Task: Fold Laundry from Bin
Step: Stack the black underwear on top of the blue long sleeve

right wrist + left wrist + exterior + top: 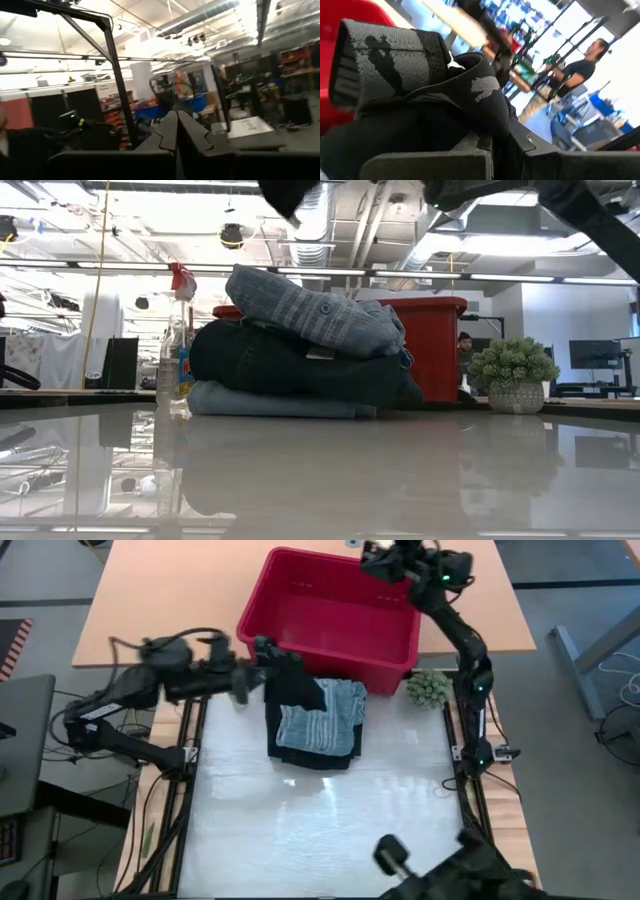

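Left gripper [262, 660]: pinched on black garment [295, 688], lifted, hanging below.
Just beneath: folded laundry stack [318, 725] on table [320, 830].
Just beyond: red bin [330, 615].
Right gripper [375, 560]: fingers pressed together, empty, raised over bin's far corner, well apart from stack.

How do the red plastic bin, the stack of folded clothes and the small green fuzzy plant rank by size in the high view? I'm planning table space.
1. Red plastic bin, largest.
2. Stack of folded clothes.
3. Green fuzzy plant, smallest.
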Tool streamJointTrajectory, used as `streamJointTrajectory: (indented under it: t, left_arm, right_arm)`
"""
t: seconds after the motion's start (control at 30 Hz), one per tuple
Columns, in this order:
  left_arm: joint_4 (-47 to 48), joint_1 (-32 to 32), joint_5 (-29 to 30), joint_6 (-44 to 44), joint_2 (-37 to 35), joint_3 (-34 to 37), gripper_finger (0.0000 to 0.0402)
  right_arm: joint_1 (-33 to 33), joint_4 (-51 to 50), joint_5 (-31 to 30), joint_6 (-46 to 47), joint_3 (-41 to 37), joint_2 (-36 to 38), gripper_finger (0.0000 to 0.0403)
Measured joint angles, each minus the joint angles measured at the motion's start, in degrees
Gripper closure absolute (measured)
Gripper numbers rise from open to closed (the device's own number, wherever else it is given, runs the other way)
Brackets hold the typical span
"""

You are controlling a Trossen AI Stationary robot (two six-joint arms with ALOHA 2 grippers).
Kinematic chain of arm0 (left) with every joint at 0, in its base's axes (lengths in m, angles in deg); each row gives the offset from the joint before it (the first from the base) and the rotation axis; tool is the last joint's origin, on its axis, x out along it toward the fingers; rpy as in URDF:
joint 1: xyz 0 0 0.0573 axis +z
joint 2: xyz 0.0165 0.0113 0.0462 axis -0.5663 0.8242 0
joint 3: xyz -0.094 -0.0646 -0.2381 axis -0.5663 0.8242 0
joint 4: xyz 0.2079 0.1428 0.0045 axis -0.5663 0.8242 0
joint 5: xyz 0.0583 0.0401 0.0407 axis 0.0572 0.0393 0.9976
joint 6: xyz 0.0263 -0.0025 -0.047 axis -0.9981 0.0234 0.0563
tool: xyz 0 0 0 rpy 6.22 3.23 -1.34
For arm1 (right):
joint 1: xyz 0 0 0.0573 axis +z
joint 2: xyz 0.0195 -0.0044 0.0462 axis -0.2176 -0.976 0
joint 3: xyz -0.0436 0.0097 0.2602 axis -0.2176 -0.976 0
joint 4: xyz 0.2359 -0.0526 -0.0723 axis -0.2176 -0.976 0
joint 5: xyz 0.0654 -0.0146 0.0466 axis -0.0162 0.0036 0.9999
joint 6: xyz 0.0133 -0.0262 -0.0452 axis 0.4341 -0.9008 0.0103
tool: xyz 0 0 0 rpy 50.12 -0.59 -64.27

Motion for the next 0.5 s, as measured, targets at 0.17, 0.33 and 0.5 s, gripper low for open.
streamJointTrajectory:
  t: [0.17, 0.33, 0.5]
  left_arm:
    - [-5.8, 6.8, -12.1, 1.8, 7.7, 0.0, 0.0401]
    - [-18.3, 13.4, -25.8, 6.5, 15.9, 0.0, 0.0401]
    - [-25.7, 17.6, -40.4, 8.3, 22.1, 0.0, 0.0401]
  right_arm:
    - [-4.1, 0.0, 0.0, 0.2, 0.0, 1.6, 0.0371]
    - [-7.3, 0.4, 0.0, 1.0, 0.0, 1.8, 0.0373]
    - [-11.5, 0.5, -0.1, 1.0, 0.0, 1.8, 0.0372]
